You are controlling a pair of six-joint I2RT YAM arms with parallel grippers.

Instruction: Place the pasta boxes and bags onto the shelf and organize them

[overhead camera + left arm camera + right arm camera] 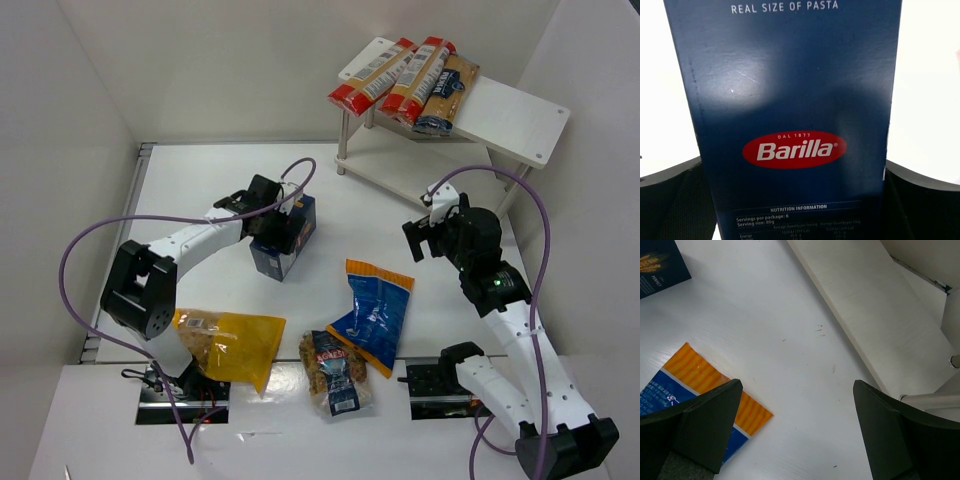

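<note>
box [280, 262] upright on desk [200, 190], mid-left. left tool [268, 218] open wide astride it; right tool [795, 435] open, empty. judged: stiff, light, slick card; clamp side walls mid-height, gently.

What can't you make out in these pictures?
- Left wrist view: the blue box has its nutrition table cut off by the bottom edge.
- Same view: it is unclear whether the left hand actually presses the box.
- Top view: the shelf hides part of its lower board under the upper one.
- Top view: the clear bag has a label too small to read.
</note>
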